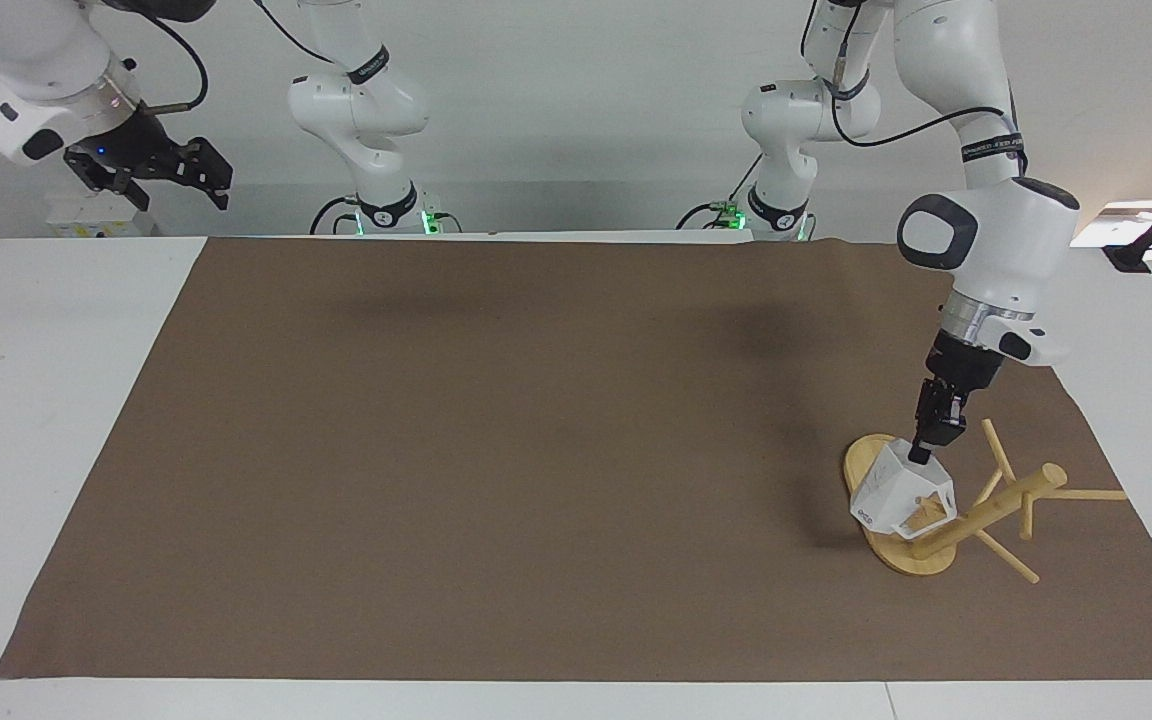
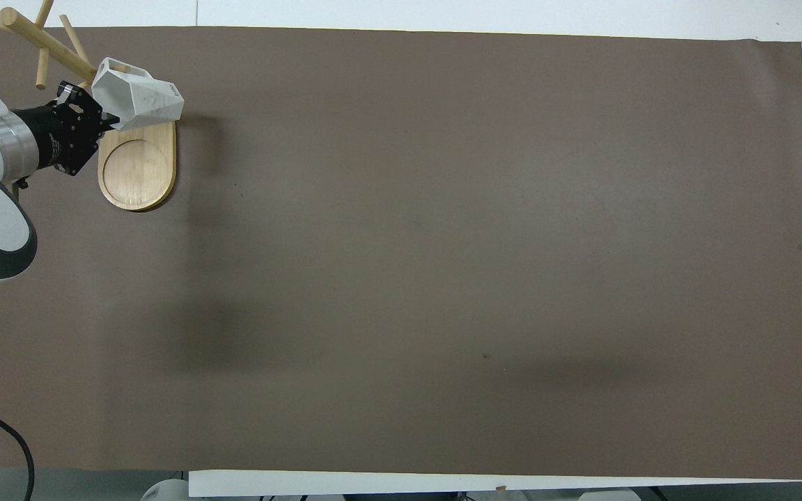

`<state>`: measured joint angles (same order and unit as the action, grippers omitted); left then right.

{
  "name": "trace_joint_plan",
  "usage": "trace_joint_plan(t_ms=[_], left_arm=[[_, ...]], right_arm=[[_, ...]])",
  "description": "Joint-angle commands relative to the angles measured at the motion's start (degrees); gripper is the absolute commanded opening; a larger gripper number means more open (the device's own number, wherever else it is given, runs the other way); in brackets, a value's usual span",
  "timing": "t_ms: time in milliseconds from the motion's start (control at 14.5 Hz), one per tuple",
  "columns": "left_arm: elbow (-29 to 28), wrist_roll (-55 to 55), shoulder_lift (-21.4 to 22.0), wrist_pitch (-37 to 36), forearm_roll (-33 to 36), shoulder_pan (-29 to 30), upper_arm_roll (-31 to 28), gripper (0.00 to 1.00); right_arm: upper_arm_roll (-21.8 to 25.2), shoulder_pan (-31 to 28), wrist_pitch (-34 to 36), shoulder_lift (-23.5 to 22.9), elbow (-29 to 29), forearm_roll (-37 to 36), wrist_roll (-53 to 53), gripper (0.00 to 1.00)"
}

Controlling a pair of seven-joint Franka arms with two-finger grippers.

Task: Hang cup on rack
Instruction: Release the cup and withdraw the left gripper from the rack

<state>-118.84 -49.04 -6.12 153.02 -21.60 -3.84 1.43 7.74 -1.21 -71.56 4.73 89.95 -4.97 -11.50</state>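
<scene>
Right gripper (image 1: 198, 172): hanging raised and waiting over the right arm's end of the table (image 1: 36, 400), clear of the brown mat (image 1: 496, 450); fingers standing apart.

White faceted cup (image 1: 898, 492): tilting over the oval base of the bamboo rack (image 1: 966, 520), at the left arm's end of the table. Its handle is sitting low, against the leaning central post.

Left gripper (image 1: 921, 455): reaching down from above, fingers clamped on the cup's upper rim, so the cup is hanging just beneath the fingertips.

Facing view only: showing the right gripper, the post slanting away from the base, and the cup's handle meeting it.

Overhead view only: showing the cup (image 2: 138, 103) lying over the base end farther from the robots, the left gripper (image 2: 110, 120) entering from the side, the round recess in the rack (image 2: 138, 167) base, and the cup's open mouth.
</scene>
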Motion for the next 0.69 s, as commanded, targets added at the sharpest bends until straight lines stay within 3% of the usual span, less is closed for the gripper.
trace_joint_plan(t_ms=[0, 69, 138, 483, 621], left_arm=[[0.36, 2.51, 0.76, -1.4, 1.38, 4.0, -0.37, 0.4], [0.8, 5.33, 0.76, -1.49, 1.39, 7.32, -0.29, 0.86], [0.8, 5.97, 0.76, -1.75, 1.47, 9.62, -0.02, 1.0], [1.07, 6.41, 2.51, -7.18, 2.43, 8.41, -0.29, 1.0], [1.68, 7.29, 5.05, -14.02, 11.0, 8.06, -0.2, 1.0]], right_arm=[[-0.62, -1.16, -0.33, 0.9, 1.72, -0.83, 0.69, 1.0], [-0.7, -0.99, -0.33, 0.9, 1.81, -0.83, 0.78, 1.0], [-0.71, -0.73, -0.33, 0.9, 1.81, -0.83, 0.78, 1.0], [-0.62, -0.99, -1.03, 0.9, 1.81, -0.83, 0.86, 1.0], [-0.53, -1.34, -3.66, 0.64, 1.63, -0.83, 0.69, 1.0]])
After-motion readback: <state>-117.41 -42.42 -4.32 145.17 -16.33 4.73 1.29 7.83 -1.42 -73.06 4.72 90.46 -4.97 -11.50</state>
